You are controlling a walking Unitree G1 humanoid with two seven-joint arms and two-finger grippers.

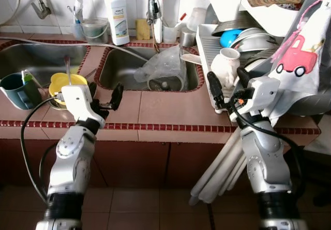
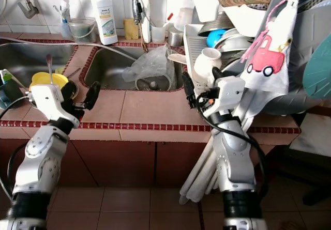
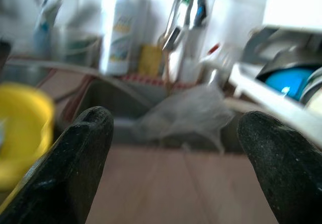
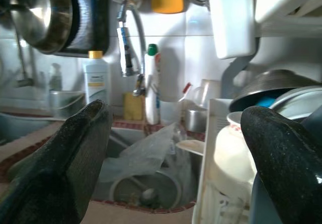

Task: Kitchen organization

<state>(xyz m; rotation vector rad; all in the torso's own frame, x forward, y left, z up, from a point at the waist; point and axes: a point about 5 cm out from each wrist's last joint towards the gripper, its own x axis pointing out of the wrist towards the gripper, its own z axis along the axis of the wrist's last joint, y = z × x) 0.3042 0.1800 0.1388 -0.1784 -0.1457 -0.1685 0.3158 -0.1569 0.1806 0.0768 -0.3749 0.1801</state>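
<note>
Take the right-hand sink basin (image 1: 111, 67) as your reference. Your left gripper (image 1: 115, 98) hangs over the brown tiled counter (image 1: 160, 108) just in front of the basin's near left corner, fingers spread wide and holding nothing. Your right gripper (image 1: 227, 88) sits at the basin's right, against the front edge of the white dish rack (image 1: 204, 44), its fingers likewise parted and empty.

A crumpled clear plastic bag (image 1: 163, 67) lies in the basin, draped over a round metal dish (image 1: 165, 82); from the left wrist view it sits ahead of and between the spread fingers (image 3: 75, 168), well apart from them. A white ceramic jug (image 1: 226, 64) stands upright in the dish rack, just beyond the right gripper's fingertips and not between them; its long axis is vertical, mouth up.

Left of the basin, a yellow bowl (image 1: 64, 82) with a utensil standing in it and a dark teal mug (image 1: 18, 90) rest at the other sink. Behind the basin, a white soap bottle (image 1: 117, 15) stands upright on the ledge. A cloth with a pink car print (image 1: 297, 51) hangs over the rack's right side.
</note>
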